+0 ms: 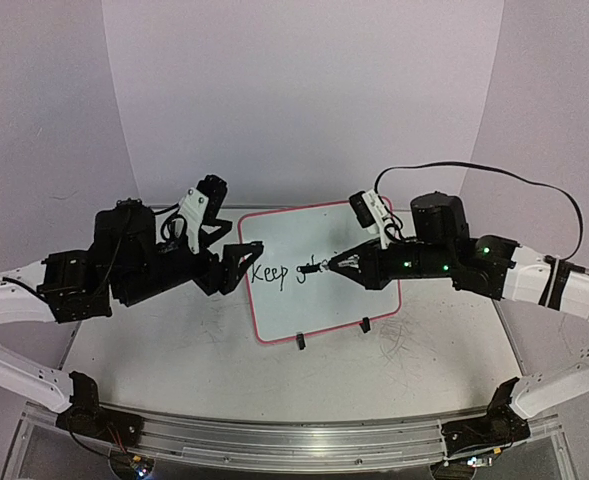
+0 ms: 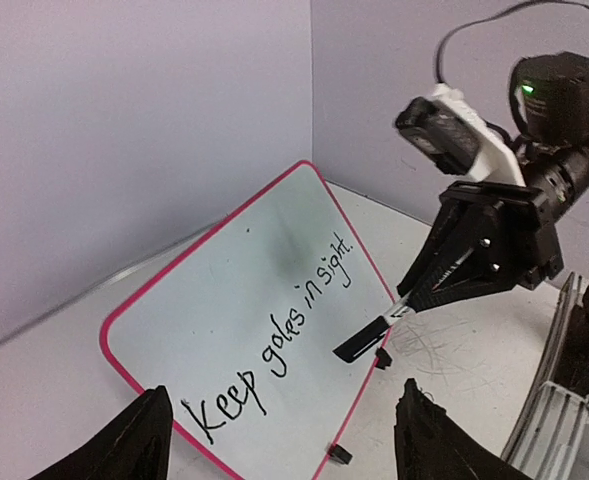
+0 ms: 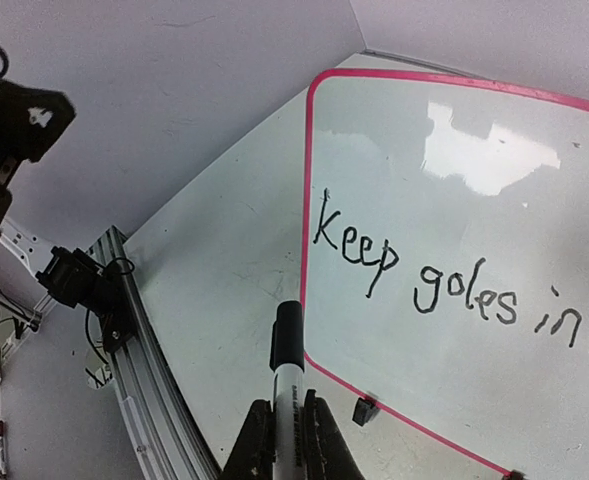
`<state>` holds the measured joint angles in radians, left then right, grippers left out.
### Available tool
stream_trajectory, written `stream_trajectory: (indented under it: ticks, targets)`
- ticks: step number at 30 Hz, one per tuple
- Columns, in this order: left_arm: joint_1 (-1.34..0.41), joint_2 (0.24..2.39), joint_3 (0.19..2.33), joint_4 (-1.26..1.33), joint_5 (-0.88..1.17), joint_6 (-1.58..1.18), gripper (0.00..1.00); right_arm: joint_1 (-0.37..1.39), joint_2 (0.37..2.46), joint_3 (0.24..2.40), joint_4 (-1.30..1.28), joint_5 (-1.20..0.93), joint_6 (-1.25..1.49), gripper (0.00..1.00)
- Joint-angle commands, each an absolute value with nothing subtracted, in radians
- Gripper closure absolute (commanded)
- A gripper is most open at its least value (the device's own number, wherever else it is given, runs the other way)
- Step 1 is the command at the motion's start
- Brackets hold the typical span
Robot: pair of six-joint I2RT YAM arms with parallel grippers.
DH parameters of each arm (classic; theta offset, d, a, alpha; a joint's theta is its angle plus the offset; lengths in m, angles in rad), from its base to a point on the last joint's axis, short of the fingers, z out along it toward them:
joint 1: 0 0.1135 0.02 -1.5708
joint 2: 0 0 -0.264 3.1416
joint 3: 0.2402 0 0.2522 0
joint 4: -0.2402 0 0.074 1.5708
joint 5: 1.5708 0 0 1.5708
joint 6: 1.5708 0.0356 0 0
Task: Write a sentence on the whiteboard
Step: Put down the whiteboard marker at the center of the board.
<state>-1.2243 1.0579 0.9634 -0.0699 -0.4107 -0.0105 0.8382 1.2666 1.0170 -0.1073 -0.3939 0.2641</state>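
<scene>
top external: the whiteboard (image 1: 319, 305) stands propped up on the grey-white table (image 1: 174, 350), in the middle toward the back wall, with its two black clip feet (image 1: 300, 342) on the near edge. only the start of the sentence (image 1: 272, 273) shows here; the rest is hidden under the right arm. the left gripper (image 1: 246, 266) hangs at the board's left edge, jaws spread, nothing between them. the right gripper (image 1: 346, 264) reaches over the board's middle, clenched on a marker (image 1: 319, 267) that points left toward the writing.

left wrist: the left gripper's fingers (image 2: 134, 440) stand wide apart at the bottom of the view, empty, above the board's near corner. the full line reads "keep goles in sight." in black slanted letters. the right gripper holds the marker high in front of the board, beyond the last word; whether its black end touches the surface i cannot tell.

right wrist: the fingers (image 3: 257, 445) are closed around the marker's white barrel, its black end pointing at the table just beside the pink-red border. "keep goles in" is readable. an aluminium rail (image 3: 144, 340) runs along the table's edge.
</scene>
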Motion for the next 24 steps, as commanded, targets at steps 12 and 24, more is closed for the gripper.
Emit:
stream_trajectory:
  ticks: [12,24]
  targets:
    - [-1.011,1.175,1.022,-0.114,-0.165,-0.28,0.2,0.572,0.99,0.833,-0.197,0.034,0.38,1.0]
    - [-1.009,1.105,0.967,-0.126,-0.273,-0.305,0.19,0.101,1.113,0.486,0.113,-0.291,0.437,1.0]
